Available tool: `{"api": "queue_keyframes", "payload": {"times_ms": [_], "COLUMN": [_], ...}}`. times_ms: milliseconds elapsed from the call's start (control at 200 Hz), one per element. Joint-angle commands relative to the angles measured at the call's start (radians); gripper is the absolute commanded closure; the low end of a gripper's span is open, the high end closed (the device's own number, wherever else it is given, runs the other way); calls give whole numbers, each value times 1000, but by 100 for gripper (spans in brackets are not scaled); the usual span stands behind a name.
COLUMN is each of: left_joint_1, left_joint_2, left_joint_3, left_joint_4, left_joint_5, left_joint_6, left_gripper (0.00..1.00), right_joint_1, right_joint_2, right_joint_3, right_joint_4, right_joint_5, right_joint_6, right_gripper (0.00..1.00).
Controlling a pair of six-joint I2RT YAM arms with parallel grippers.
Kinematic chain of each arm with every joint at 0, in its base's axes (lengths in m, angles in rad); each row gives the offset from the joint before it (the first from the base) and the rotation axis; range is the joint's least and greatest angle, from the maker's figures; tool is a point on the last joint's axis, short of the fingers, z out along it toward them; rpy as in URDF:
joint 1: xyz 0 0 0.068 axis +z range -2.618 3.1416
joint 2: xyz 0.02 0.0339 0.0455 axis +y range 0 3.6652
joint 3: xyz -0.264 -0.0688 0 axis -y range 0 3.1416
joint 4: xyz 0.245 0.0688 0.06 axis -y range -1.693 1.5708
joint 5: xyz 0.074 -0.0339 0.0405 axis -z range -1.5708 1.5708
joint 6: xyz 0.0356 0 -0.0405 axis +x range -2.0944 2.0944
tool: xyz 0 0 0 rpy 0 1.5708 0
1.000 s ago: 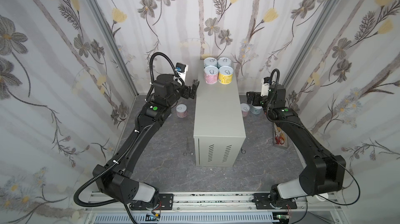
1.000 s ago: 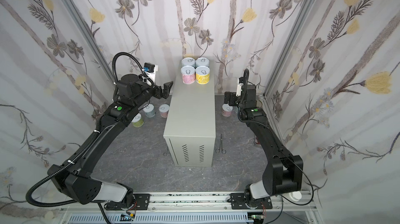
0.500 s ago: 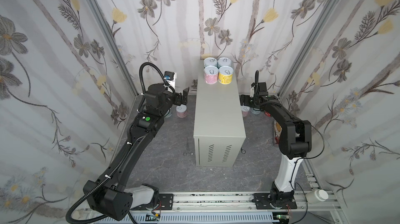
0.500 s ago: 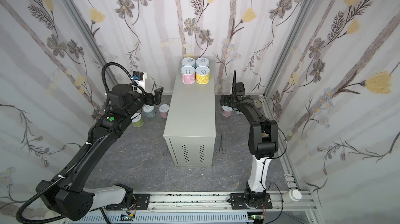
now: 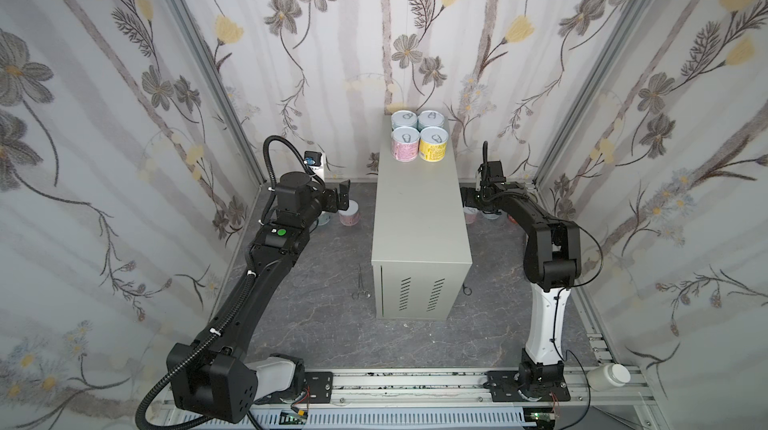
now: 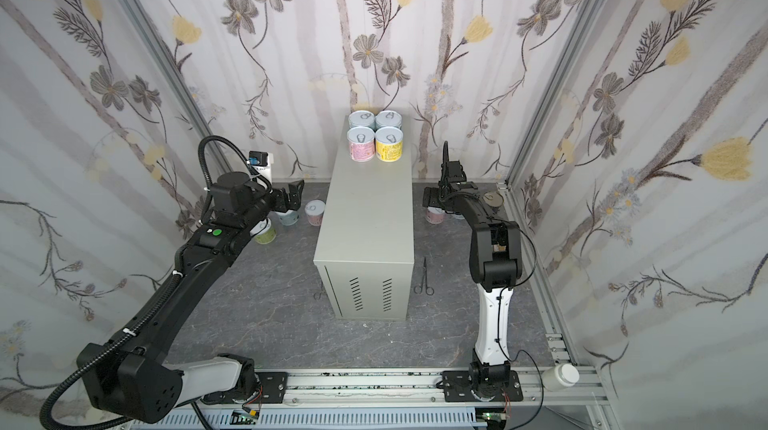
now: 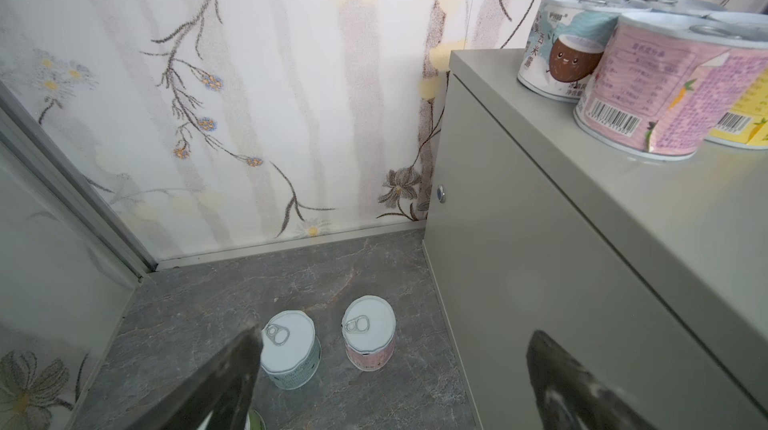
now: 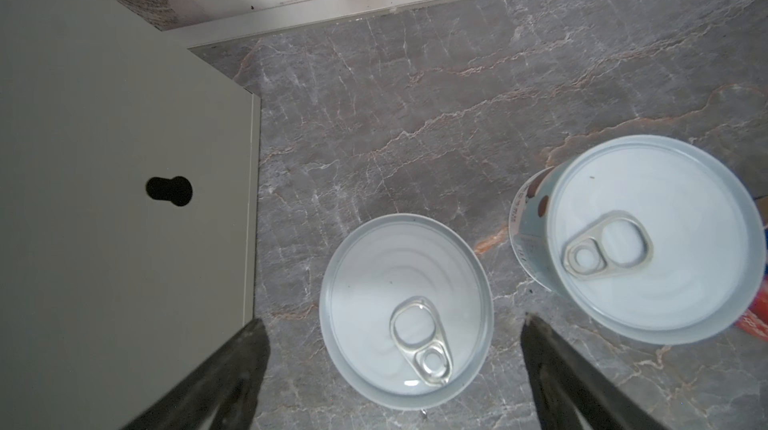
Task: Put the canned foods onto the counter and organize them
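Centrally, a tall light-grey metal counter (image 5: 419, 220) stands on a dark marbled floor (image 5: 324, 332), with vent slots on its near face in both top views. Two black arms flank it. The left arm (image 5: 266, 266) reaches toward the back left corner. The left gripper (image 6: 294, 195) hangs above the floor, jaws spread as wide as they go, holding nothing. The right arm (image 5: 548, 241) bends low beside the counter's right wall. The right gripper (image 8: 392, 321) points down at a tilt, jaws wide apart on either side of a short white-lidded can (image 8: 405, 282) on the floor. The wrist view shows a gap at each finger, so nothing is gripped.

A white bottle (image 5: 609, 376) lies by the front rail at right. Four canned foods sit in a tight square at the far end of the counter top: a pink can (image 5: 405, 149) and a yellow can (image 5: 433, 148) in front, two pale blue cans (image 5: 404, 120) behind. Left of the counter, on the floor, stand a pink-labelled can (image 7: 369, 338), a blue-green can (image 7: 291, 349) and a green can (image 6: 266, 234) partly hidden by the arm. A blue-labelled can (image 8: 656, 241) stands just beside the straddled one. Thin forceps (image 6: 424, 280) lie on the floor right of the counter.
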Motion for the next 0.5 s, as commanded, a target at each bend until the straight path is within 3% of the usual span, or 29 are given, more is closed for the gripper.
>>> {"api": "queue_keyframes", "payload": {"times_ms": [0,495], "left_joint_1": [11,30], "left_joint_2": [13,75], "left_joint_3": [-7,-1], "left_joint_4": [52,54], "left_joint_5": [35,56], "left_joint_6": [-20,-27], "left_gripper": [0,0], "right_joint_1": [-1,-3], "right_joint_2": [17,127], "right_joint_3": [18,115], "right_joint_4": [-3,-20], "right_joint_5": [32,5], "right_joint_6": [-26,-52], "right_gripper": [7,10]}}
